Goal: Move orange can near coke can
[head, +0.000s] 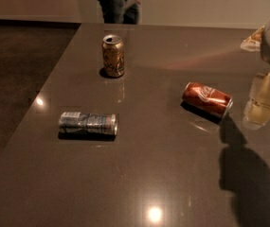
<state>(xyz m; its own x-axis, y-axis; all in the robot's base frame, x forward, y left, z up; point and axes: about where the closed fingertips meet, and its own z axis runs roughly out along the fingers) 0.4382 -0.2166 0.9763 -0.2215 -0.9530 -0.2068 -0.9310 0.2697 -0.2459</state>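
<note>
Hanging at the far right edge, my gripper [263, 103] sits above the dark table [163, 183], just beside the coke can and not touching it as far as I can see. It is fully open; it is cut off by the frame edge and only pale parts of it show. I see nothing gripped in it.

Farthest left, a silver-blue can [88, 124] lies on its side near the table's left edge. Behind it and a little to the right, the orange can [113, 56] stands upright, its silver top and tab facing up, well apart from the others. Right of centre, the coke can [207, 100] lies on its side, tilted across the table. My arm's shadow [253, 174] falls at lower right. A person [118, 4] stands beyond the far edge, cut off at the top.
</note>
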